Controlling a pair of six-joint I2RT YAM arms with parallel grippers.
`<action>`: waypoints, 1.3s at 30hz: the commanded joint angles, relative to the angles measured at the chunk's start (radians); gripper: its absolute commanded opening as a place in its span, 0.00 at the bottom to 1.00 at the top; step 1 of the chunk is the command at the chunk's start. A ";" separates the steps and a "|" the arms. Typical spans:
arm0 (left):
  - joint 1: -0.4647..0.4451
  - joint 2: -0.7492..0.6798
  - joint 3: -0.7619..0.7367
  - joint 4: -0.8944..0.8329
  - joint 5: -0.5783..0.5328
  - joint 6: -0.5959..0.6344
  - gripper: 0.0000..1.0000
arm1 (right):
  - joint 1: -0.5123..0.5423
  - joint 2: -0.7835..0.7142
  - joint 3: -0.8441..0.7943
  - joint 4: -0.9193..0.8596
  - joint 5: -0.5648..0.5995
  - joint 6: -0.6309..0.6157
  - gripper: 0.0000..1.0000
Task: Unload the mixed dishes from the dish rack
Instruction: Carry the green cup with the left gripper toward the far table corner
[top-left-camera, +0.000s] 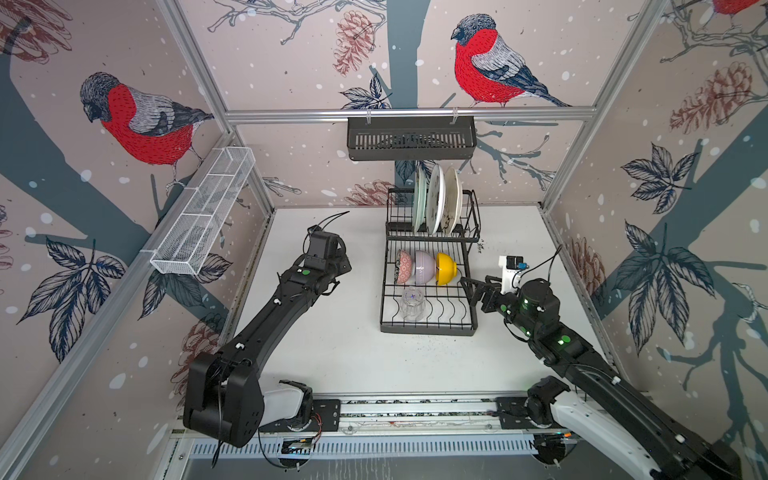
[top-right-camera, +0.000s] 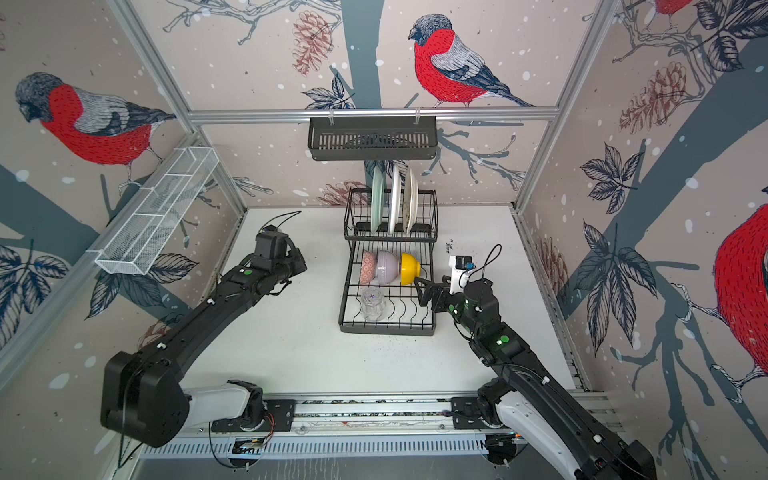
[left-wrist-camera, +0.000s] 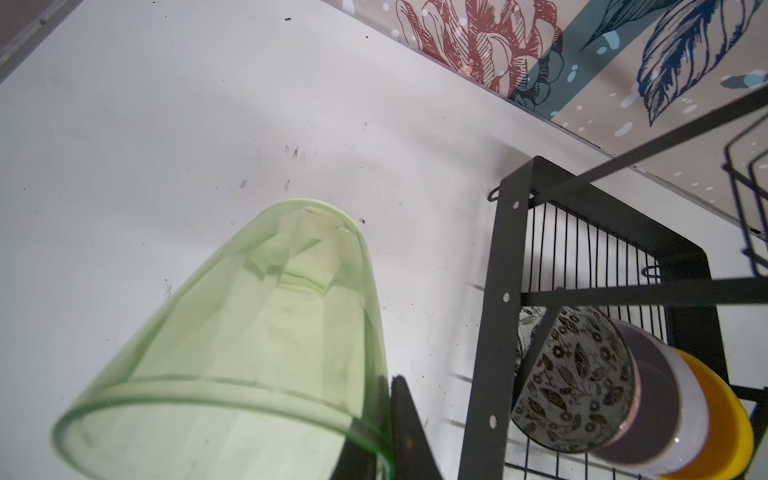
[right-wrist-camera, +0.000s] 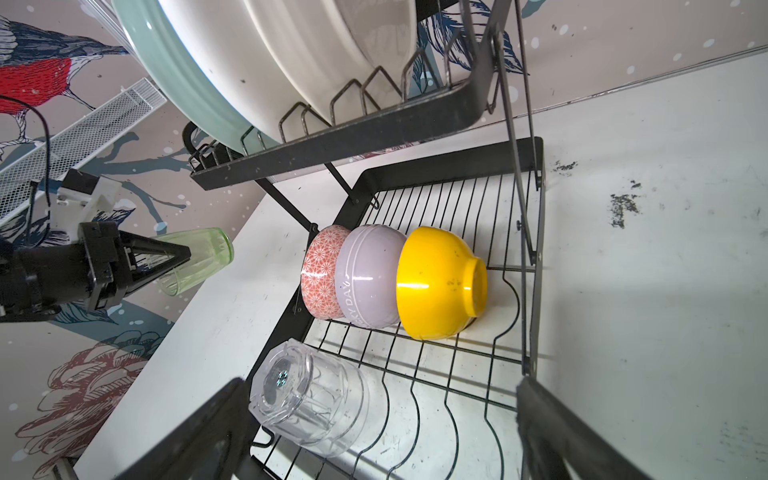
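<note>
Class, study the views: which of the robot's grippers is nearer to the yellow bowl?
Right. The right gripper stands open just beside the yellow bowl at the rack's edge; the left gripper, holding the green glass, is off beyond the rack's other side.

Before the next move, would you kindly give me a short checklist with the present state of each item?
1. Left end effector shut on the green glass: ok.
2. Green glass clear of the dish rack: ok, it hangs over the bare table to the rack's left.
3. Right end effector open: ok, fingers spread at the rack's right edge.
4. Right end effector lined up on the yellow bowl: cannot tell; it is the nearest dish.
5. Clear glass steady on the lower tray: ok, standing upside down.
6. Three plates upright in their slots: ok.
</note>
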 joint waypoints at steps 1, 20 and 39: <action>0.041 0.040 0.045 0.013 0.011 0.040 0.00 | -0.002 -0.016 -0.023 0.023 0.028 0.002 1.00; 0.129 0.589 0.727 -0.458 -0.027 0.162 0.00 | -0.052 0.014 -0.035 -0.044 -0.040 -0.026 1.00; 0.230 0.863 0.925 -0.636 0.035 0.248 0.00 | -0.088 -0.020 -0.026 -0.141 -0.039 -0.066 1.00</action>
